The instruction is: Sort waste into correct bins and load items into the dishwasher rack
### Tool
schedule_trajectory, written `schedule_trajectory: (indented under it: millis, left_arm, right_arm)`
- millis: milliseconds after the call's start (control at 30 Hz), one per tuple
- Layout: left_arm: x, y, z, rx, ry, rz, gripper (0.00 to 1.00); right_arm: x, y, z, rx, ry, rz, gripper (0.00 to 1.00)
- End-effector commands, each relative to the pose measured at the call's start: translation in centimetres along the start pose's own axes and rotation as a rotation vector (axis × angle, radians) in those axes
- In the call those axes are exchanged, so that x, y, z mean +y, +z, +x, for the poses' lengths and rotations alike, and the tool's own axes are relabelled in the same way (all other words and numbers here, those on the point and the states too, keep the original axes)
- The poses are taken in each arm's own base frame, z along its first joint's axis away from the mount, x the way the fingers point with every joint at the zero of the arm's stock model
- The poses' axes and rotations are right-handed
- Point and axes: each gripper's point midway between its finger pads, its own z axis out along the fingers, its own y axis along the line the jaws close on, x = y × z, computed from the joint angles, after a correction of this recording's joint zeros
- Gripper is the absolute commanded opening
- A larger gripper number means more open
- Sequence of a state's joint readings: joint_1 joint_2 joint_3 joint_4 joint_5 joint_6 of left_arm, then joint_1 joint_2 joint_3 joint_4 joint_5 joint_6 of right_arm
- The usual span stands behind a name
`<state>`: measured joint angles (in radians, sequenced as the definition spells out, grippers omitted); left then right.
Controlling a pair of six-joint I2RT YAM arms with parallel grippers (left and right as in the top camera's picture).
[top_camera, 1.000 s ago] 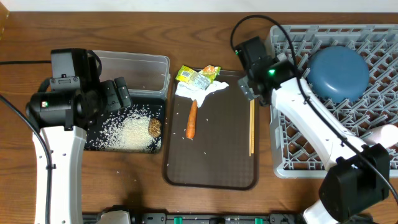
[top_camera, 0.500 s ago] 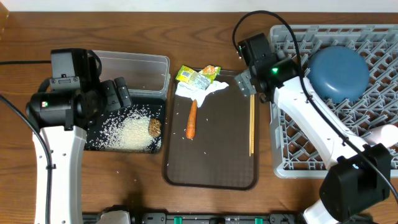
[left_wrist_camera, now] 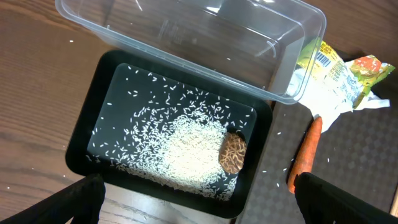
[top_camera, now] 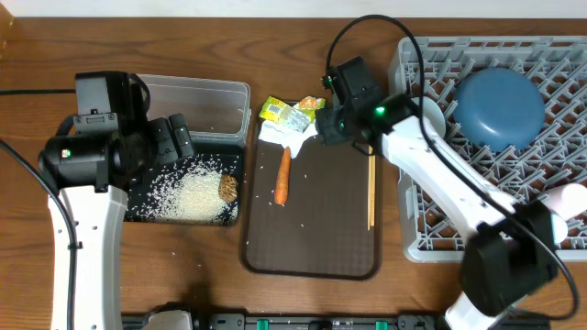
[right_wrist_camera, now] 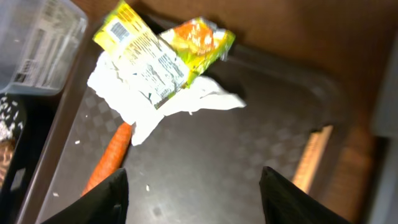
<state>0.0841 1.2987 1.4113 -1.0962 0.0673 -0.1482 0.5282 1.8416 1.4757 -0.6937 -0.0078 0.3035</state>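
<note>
On the dark-brown tray (top_camera: 312, 229) lie green-yellow wrappers (top_camera: 292, 112) on a crumpled white napkin (top_camera: 292, 136), an orange carrot (top_camera: 282, 174) and wooden chopsticks (top_camera: 371, 188). My right gripper (top_camera: 330, 124) hovers over the tray's far end, open. Between its fingers shows only bare tray (right_wrist_camera: 236, 124), with the wrappers (right_wrist_camera: 155, 53), napkin (right_wrist_camera: 143, 99) and carrot (right_wrist_camera: 106, 162) ahead and to the left. My left gripper (left_wrist_camera: 199, 208) hangs open over the near rim of the black bin (left_wrist_camera: 87, 143), which holds rice (left_wrist_camera: 186, 143) and a brown lump (left_wrist_camera: 232, 153).
The clear tub (top_camera: 197, 105) stands behind the black bin (top_camera: 151, 206). The grey dishwasher rack (top_camera: 477, 211) fills the right side, with a dark-blue upturned bowl (top_camera: 500, 108) in it and a pale pink cup (top_camera: 567, 197) at its right edge. Stray rice grains lie on the wood.
My right gripper has swung left from the rack's edge to over the tray's far end, close to the wrappers and napkin. The left arm has not moved.
</note>
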Motion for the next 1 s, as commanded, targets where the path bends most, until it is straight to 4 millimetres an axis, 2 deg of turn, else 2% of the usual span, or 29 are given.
schedule_trajectory:
  millis: [0,267,367,467,633,700,767,900,967]
  left_arm:
    - [0.4,-0.1,0.0,-0.006,0.013,-0.017,0.98]
    - [0.4,-0.1,0.0,-0.006,0.013,-0.017,0.98]
    - [0.4,-0.2,0.0,-0.006,0.013,-0.017,0.98]
    - [0.4,-0.2,0.0,-0.006,0.013,-0.017,0.98]
    - [0.4,-0.2,0.0,-0.006,0.013,-0.017,0.98]
    - [0.4,-0.2,0.0,-0.006,0.013,-0.017,0.98]
    - [0.4,-0.2,0.0,-0.006,0.013,-0.017,0.98]
    - [0.4,-0.2,0.0,-0.006,0.013,-0.017,0.98]
    - [0.4,-0.1,0.0,-0.006,0.013,-0.017,0.98]
  right_arm:
    - [0.7,1.9,0.9,0.042,0.108,-0.028,0.57]
    - [3.9,4.8,-2.1,-0.093,0.069,-0.111,0.59]
    - [4.5,6.1,-1.8,-0.093,0.057,-0.117,0.68]
    - [4.4,6.1,-1.6,-0.083,0.041,-0.111,0.7]
    - [3.4,4.8,-1.6,-0.073,0.046,-0.097,0.72]
    - [2.2,4.0,-0.7,-0.027,0.063,-0.071,0.71]
    - [0.7,3.5,1.0,0.051,0.081,-0.032,0.67]
    - [-1.3,3.3,5.4,0.231,0.099,0.038,0.38]
    - [-1.7,3.3,7.1,0.299,0.098,0.067,0.35]
